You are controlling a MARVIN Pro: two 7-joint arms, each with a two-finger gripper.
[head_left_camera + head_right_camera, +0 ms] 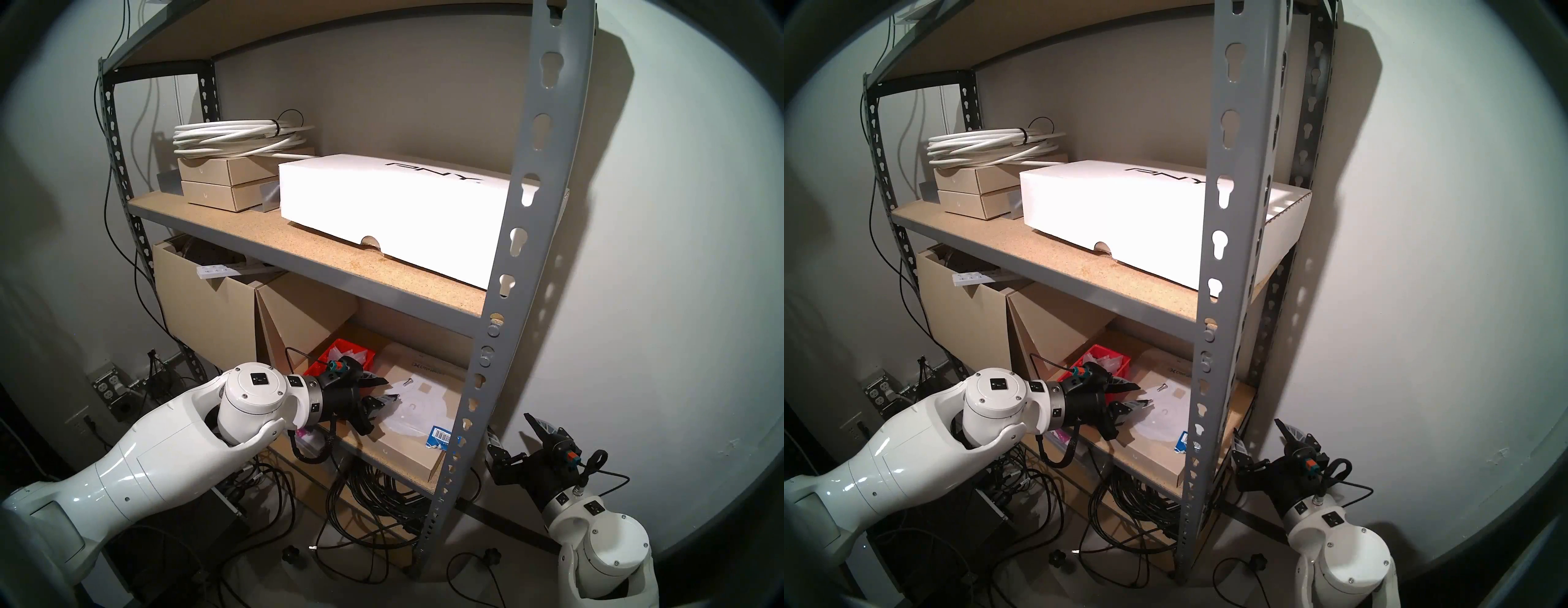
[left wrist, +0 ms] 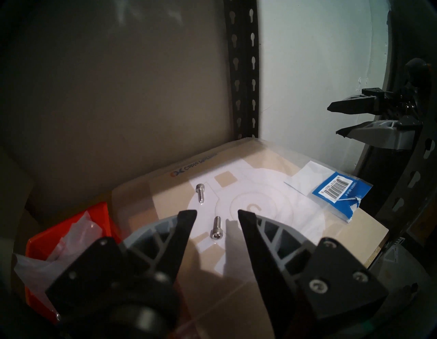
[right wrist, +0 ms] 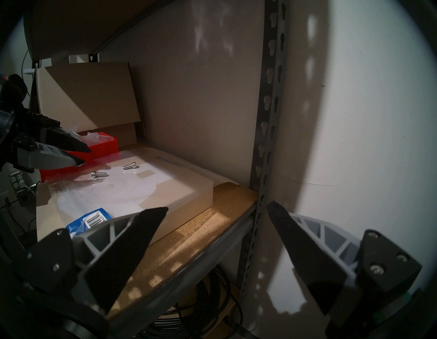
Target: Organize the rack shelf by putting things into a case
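Note:
Two small silver screws lie on a flat tan box (image 2: 264,255) on the lower board of the rack shelf (image 3: 201,232). The near screw (image 2: 216,228) sits between the spread fingers of my left gripper (image 2: 217,211), which hovers just above it, open and empty. A second screw (image 2: 200,193) lies a little farther back. From the right wrist view, both screws (image 3: 98,174) (image 3: 129,166) lie just past the left gripper (image 3: 85,156). To the box's left stands the red case (image 2: 99,213), holding clear plastic bags. My right gripper (image 3: 214,209) waits open outside the rack's front right upright (image 1: 530,212).
A clear bag with a blue barcode label (image 2: 340,189) lies on the box's right end. Tall cardboard boxes (image 1: 203,314) stand left of the red case. The upper shelf holds a white PNY box (image 1: 382,204) and a white cable coil (image 1: 237,136). Black cables (image 1: 373,488) lie beneath.

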